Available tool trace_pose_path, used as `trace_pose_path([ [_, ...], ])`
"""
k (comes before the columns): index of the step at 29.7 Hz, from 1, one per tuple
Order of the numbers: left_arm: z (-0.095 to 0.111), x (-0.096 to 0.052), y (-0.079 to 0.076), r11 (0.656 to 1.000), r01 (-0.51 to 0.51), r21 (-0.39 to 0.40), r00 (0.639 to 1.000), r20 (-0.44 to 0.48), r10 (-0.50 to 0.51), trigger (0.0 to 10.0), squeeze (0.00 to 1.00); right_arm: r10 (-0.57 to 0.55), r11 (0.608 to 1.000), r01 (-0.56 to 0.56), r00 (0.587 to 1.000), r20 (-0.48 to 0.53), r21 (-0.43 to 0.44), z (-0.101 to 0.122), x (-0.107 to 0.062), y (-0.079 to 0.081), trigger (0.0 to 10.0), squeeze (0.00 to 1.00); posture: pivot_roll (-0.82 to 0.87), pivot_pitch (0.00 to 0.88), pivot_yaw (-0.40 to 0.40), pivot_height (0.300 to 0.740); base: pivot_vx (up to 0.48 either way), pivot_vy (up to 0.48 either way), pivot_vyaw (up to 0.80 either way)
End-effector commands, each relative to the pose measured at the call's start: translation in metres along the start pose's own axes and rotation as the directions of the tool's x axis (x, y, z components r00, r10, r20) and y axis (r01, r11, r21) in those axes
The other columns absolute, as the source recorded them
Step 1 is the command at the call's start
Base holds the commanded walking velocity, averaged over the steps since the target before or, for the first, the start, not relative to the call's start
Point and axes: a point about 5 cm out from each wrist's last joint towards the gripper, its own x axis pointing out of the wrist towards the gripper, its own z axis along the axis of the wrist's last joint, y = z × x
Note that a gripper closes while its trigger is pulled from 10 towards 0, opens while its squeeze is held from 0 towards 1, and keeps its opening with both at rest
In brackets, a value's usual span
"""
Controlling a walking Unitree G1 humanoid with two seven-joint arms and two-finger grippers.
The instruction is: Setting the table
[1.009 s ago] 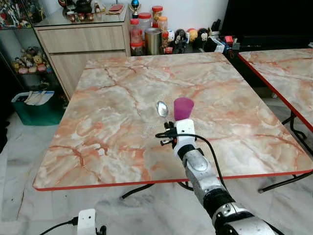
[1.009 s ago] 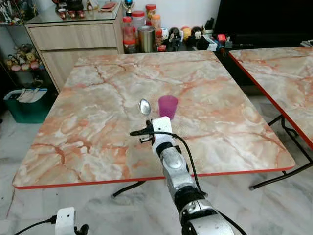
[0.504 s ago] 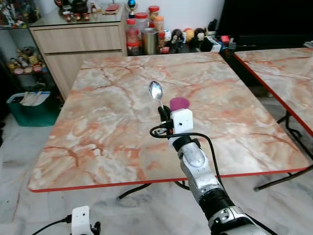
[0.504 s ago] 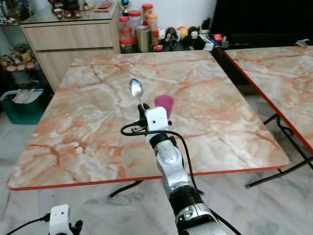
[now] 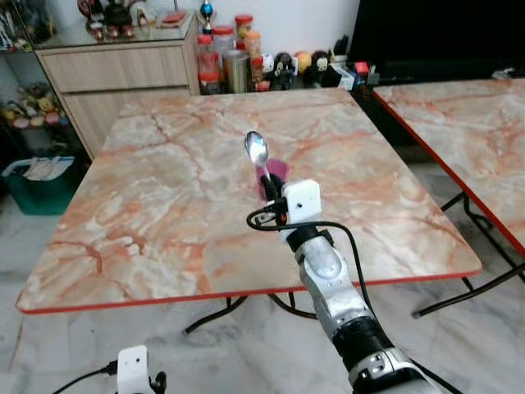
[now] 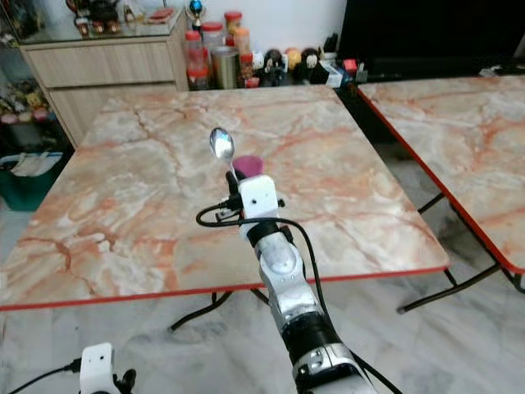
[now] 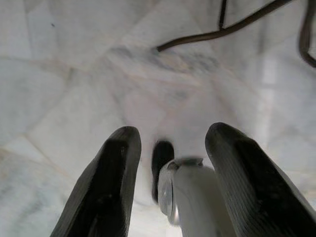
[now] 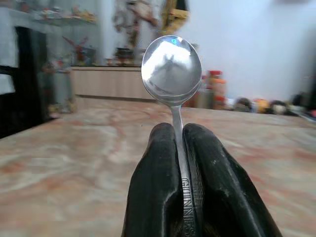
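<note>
Your right gripper (image 5: 269, 190) is raised above the marble table (image 5: 156, 213), near its middle, with both black fingers (image 8: 153, 197) clamped on the handle of a metal spoon (image 5: 257, 153). The spoon stands roughly upright, bowl uppermost, handle pinched between the fingers; lettering shows on the handle in the right wrist view. A purple cup (image 5: 276, 171) stands on the table directly behind the gripper, mostly hidden by it. The spoon and cup do not touch.

Your left gripper (image 7: 168, 182) hangs low beside the robot over the pale marble floor (image 7: 74, 74), fingers apart, holding nothing.

A second marble table (image 5: 459, 131) stands to the right. A wooden cabinet (image 5: 123, 70) with jars (image 5: 221, 53) beside it stands beyond the far edge.
</note>
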Motion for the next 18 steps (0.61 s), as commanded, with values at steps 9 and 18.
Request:
trace_pose_path([
  [9, 0.0011, 0.0, 0.0052, 1.0, -0.018, -0.008, 1.0, 0.0, 0.018, 10.0, 0.0, 0.018, 0.999, -0.018, 1.0, 0.022, -0.028, 0.0101, 0.0044, 0.0049, 10.0, 0.0, 0.08, 0.0, 0.022, 0.74, 0.0, -0.307, 0.05],
  [18, 0.0001, 0.0, 0.0026, 1.0, -0.011, -0.017, 1.0, -0.003, 0.011, 10.0, 0.0, 0.012, 1.0, -0.012, 1.0, 0.012, -0.009, 0.0093, 0.0043, 0.0048, 10.0, 0.0, 0.08, 0.0, 0.018, 0.74, 0.0, -0.295, 0.12],
])
